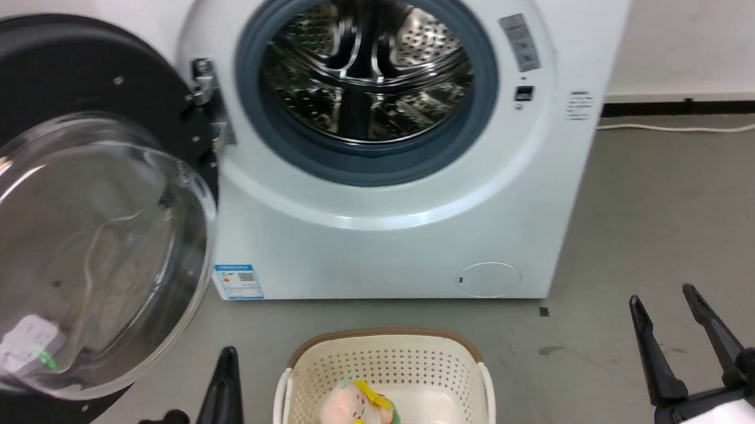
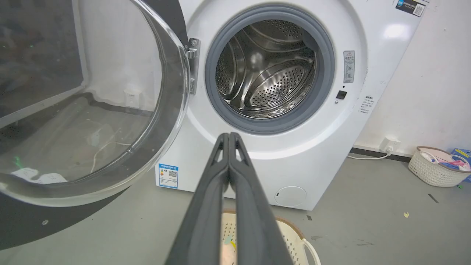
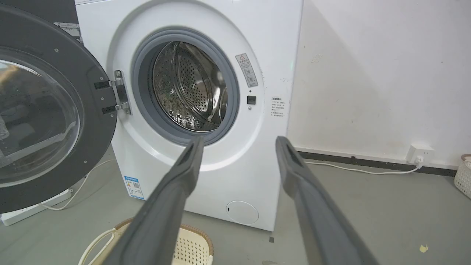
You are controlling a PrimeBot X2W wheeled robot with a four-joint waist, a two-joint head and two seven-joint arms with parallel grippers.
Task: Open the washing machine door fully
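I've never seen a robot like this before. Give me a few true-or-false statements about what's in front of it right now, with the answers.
1. The washing machine door stands swung open, on the robot's left of the drum. True.
2. The left gripper is wide open. False: it is shut, with nothing between its fingers.
3. The right gripper is open and empty. True.
4. The drum is stuffed with clothes. False: it looks empty, just bare steel.
5. A basket holding a soft toy sits below the drum in the head view. True.
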